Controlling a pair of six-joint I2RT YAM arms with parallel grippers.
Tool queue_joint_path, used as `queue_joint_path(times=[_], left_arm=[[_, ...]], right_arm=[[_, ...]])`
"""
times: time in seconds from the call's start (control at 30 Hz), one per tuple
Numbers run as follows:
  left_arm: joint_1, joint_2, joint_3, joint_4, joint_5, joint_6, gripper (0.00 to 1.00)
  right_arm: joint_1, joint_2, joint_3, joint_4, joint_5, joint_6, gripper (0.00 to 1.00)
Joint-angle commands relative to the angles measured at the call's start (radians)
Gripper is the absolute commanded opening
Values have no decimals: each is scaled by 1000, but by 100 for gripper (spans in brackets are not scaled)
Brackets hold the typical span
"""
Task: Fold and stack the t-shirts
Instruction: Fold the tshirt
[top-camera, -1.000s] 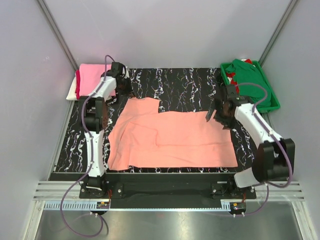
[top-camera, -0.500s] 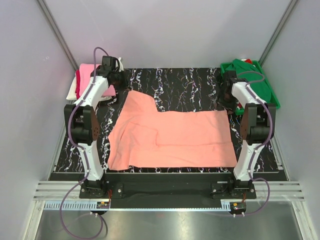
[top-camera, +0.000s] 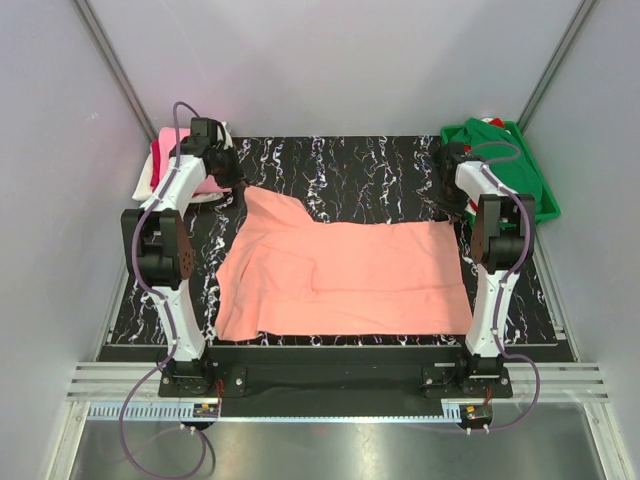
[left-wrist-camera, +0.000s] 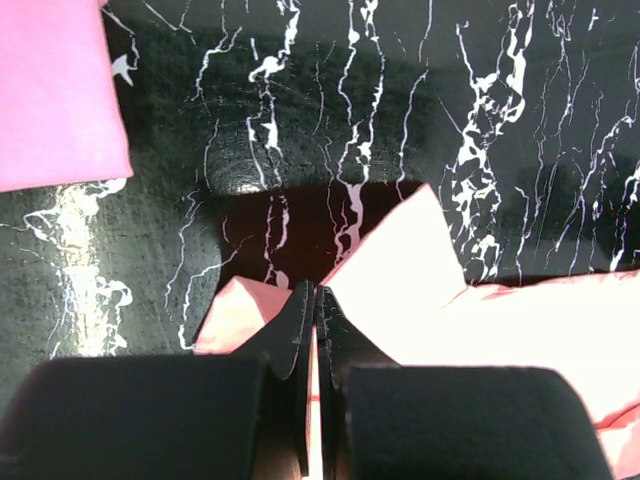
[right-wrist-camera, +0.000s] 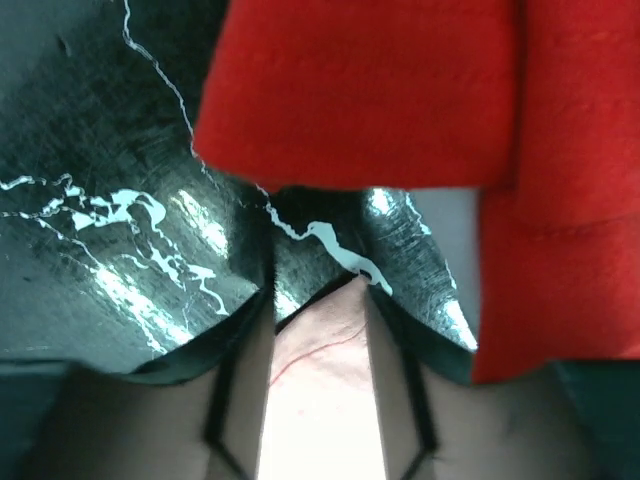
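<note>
Black white-veined marble table fills your workspace, and the salmon-peach t-shirt lies spread nearly flat over its middle, with its long edge toward the arm bases. At the shirt's far left corner your left gripper is closed tight on the cloth. The wrist view shows the fabric pinched between the two fingers and puckered up off the table on either side of them. At the far right corner your right gripper has its fingers standing partly apart, with the tip of the salmon cloth lying in the gap between them. You cannot tell whether they press on it. Just beyond those fingers a red t-shirt hangs into the wrist view. From overhead it sits with a dark green t-shirt heaped in the green tray at the table's far right corner. Off the far left corner, a folded bright pink t-shirt rests on a red one, with a white one beneath, just beside the left arm's wrist.
</note>
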Motion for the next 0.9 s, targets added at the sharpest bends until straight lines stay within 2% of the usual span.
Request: queue_joint_path(times=[0.0,0.03,0.1,0.13,0.17,0.2,0.43,0.7,0.87], left_arm=[[-3,-47,6,39,-3,-4,0],[-2,-45,6,37,-3,-5,0],[0,-39,8,35,3,-7,0],[1,-39,9,37,3,-7,0],[3,-39,9,37,5,-7,0],[4,-39,8,35,3,-7,0],[18,-18,58,17,-11,-2,0],[27,21,208,-81,-8,-2,0],[27,53,274,-130,14,2,0]], right_arm=[[-5,7,-29,27,42,23,42],[-5,2,-40,33,39,24,37],[-5,-4,-71,36,31,32,14],[-5,-7,-71,38,32,37,13],[-5,-16,-91,44,31,40,2],[-5,-21,-101,50,25,41,0],[-5,-35,-102,47,14,37,0],[-5,-21,153,-62,-24,6,0],[-5,-42,199,-76,-79,10,0]])
